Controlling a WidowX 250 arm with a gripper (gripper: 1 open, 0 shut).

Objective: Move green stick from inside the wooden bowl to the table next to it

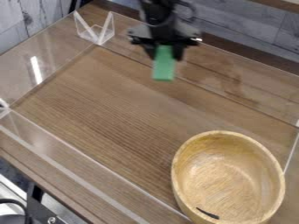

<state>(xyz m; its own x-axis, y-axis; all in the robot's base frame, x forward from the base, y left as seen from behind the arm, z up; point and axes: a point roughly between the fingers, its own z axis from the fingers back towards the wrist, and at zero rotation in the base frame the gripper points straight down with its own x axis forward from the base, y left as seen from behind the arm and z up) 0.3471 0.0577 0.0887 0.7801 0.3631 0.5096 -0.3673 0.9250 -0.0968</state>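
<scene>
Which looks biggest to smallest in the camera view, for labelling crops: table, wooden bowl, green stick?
1. table, spans nearly the whole view.
2. wooden bowl, lower right, nearest the camera, so it may look larger than it is.
3. green stick, hanging from the claw, farther back.

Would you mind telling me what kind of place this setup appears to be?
Probably a robot test bench: a wood-grain table fenced by low clear acrylic walls, with a robot arm's gripper holding a green stick.

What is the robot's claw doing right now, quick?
Gripper: closed, holding the green stick by its top end, up above the table, away from the wooden bowl.
</scene>
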